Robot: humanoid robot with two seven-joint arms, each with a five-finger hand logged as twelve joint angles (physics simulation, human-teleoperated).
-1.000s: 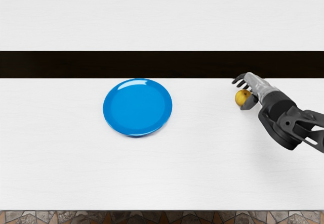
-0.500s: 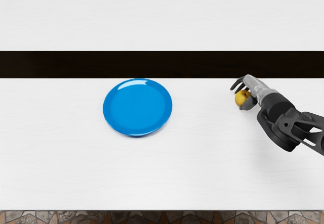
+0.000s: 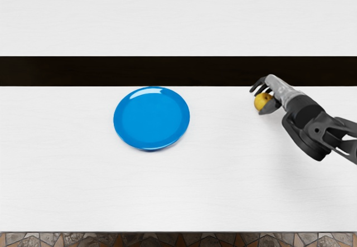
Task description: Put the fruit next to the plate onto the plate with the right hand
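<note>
The right five-finger hand (image 3: 272, 92) is clamped, dark fingers curled round the small round yellow fruit (image 3: 260, 101), out at the right of the white table (image 3: 223, 174) and well apart from the round glossy blue plate (image 3: 152, 117), so I'd say the grasp is made while carry and set-down are left.

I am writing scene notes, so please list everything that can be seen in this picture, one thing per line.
flat round blue plate: one, blue, on the table, left of centre.
small round yellow fruit: one, yellow, well to the right of the plate, inside the hand's curled fingers.
white table: one, white, near half of the picture.
dark band: one, black, across the picture behind the table.
right hand: one, grey and black, arm entering from the right edge, closed on the fruit.
</note>
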